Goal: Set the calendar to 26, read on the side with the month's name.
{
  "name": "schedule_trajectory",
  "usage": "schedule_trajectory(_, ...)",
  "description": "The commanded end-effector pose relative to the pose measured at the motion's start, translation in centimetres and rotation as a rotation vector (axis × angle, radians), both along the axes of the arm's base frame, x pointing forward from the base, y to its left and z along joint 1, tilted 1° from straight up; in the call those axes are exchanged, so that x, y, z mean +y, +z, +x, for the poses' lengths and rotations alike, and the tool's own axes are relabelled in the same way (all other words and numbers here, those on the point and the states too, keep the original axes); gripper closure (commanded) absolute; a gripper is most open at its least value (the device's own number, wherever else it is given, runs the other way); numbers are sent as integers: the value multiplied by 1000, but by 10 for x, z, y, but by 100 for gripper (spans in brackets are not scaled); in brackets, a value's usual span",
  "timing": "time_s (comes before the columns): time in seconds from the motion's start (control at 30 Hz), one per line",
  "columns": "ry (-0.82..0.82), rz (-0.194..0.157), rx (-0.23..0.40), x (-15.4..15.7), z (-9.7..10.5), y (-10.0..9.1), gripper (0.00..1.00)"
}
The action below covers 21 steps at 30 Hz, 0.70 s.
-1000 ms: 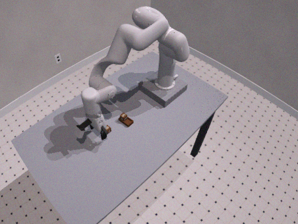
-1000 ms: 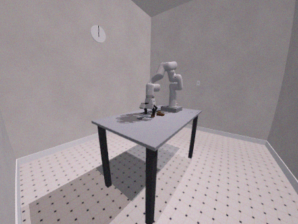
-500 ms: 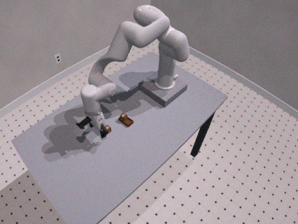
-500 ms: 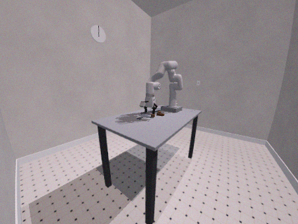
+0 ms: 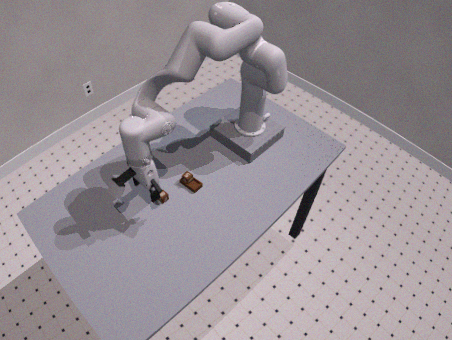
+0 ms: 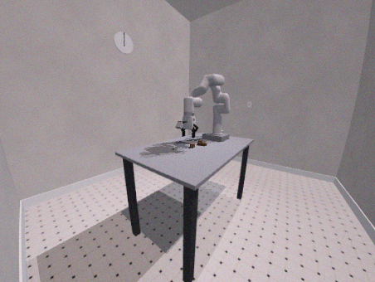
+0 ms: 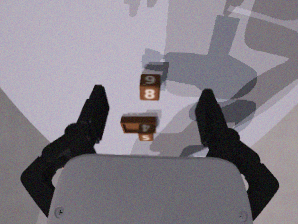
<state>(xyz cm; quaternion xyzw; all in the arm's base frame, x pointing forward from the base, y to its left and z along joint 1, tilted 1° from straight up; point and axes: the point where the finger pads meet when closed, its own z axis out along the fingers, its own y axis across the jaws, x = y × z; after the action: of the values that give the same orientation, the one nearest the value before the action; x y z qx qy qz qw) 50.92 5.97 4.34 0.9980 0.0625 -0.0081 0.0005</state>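
We find the calendar tray, brown and wood-coloured, on the table, in front of the arm's base. One cube is at one end of it, the end on the right in the wrist view; the recess at the other end holds no cube. On this cube we make out what looks like a 4 on one face and a 5 on another, both small and blurred. Whether it sits fully flat on the tray's floor we cannot tell, nor can we read the month's name.

The loose cube rests on the table outside the tray, near it and not touching. It presents an 8 on one side and, on the face above, a digit we read as a 9 in the wrist view. We therefore record the calendar as not set to 26.

The gripper is above the table with its black fingers spread wide apart, nothing held between them. In the wrist view the loose cube appears in the gap, beyond the fingertips.

Further out, we note the white arm on a grey base block, all on the grey table. A round clock hangs on the wall.

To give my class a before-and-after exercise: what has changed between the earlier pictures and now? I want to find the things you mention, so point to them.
The end effector point(image 5: 135, 191) point(image 6: 188, 136) point(image 7: 153, 97) has moved up, away from the table. I cannot tell whether it let anything go; it is open now. The loose cube point(image 5: 164, 196) point(image 6: 192, 145) point(image 7: 150, 87) and the tray point(image 5: 196, 187) point(image 6: 203, 144) point(image 7: 131, 118), with the other cube, appear unmoved.
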Motion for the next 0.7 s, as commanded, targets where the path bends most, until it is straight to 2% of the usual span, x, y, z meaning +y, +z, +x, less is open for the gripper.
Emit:
schedule_trajectory(0.0,0,0,-4,0,1,3,0)
schedule_trajectory(0.27,0,0,-4,0,1,3,0)
schedule_trajectory(0.37,9,1,-4,-1,-17,8,0)
schedule_trajectory(0.43,9,1,-4,-1,-17,8,0)
schedule_trajectory(0.53,31,1,-4,-4,-69,18,0)
schedule_trajectory(0.6,31,1,-4,-4,-69,18,0)
schedule_trajectory(0.63,40,1,-4,-6,-90,20,0)
schedule_trajectory(0.67,40,1,-4,-6,-90,20,0)
